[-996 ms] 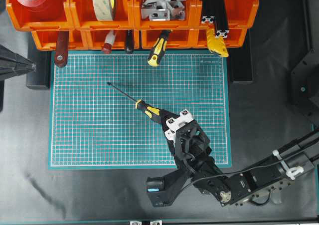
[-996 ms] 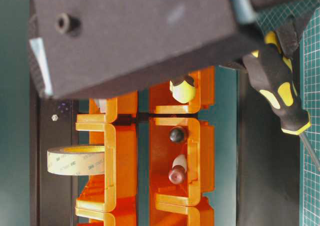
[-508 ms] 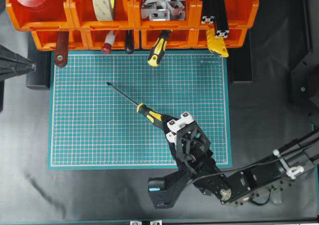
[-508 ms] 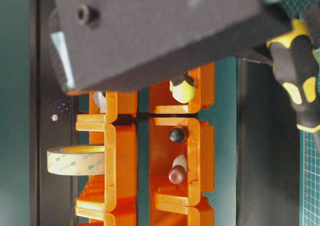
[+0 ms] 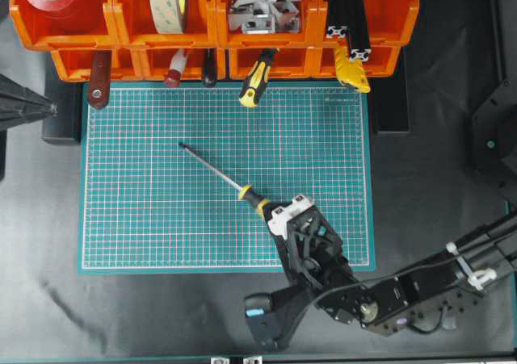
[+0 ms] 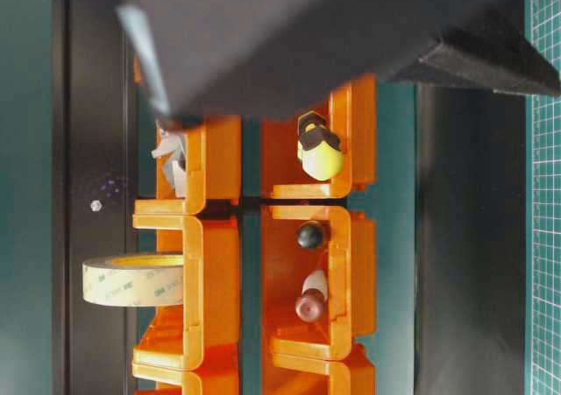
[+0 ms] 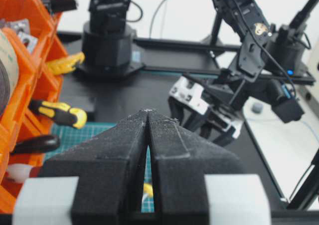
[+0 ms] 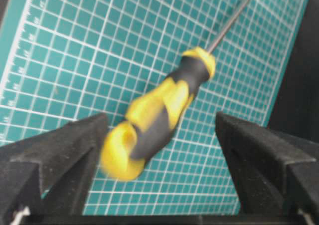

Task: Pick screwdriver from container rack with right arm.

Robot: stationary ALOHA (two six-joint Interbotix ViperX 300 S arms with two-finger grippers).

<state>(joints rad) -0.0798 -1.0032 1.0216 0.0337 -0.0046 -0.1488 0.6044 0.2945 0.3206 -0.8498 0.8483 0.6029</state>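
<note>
The screwdriver (image 5: 216,171) lies on the green mat (image 5: 145,219), with its shaft pointing to the far left and its yellow-and-black handle (image 8: 159,110) toward the front right. My right gripper (image 5: 291,215) hovers over the handle end. In the right wrist view the right gripper (image 8: 159,122) has its jaws wide apart, with the blurred handle between them and touching neither finger. The orange container rack (image 5: 218,43) runs along the far edge. My left gripper (image 5: 50,106) is shut and empty at the far left, and it also shows in the left wrist view (image 7: 148,114).
Another yellow-and-black tool (image 5: 257,75) and a dark red-handled tool (image 5: 99,77) stick out of the rack's front bins. Tape rolls (image 5: 166,1), metal brackets (image 5: 258,5) and black bars (image 5: 349,13) fill the back bins. The rack also shows in the table-level view (image 6: 219,237).
The screwdriver has shifted toward the front right, and the right gripper has drawn back the same way. Its handle has left the table-level view.
</note>
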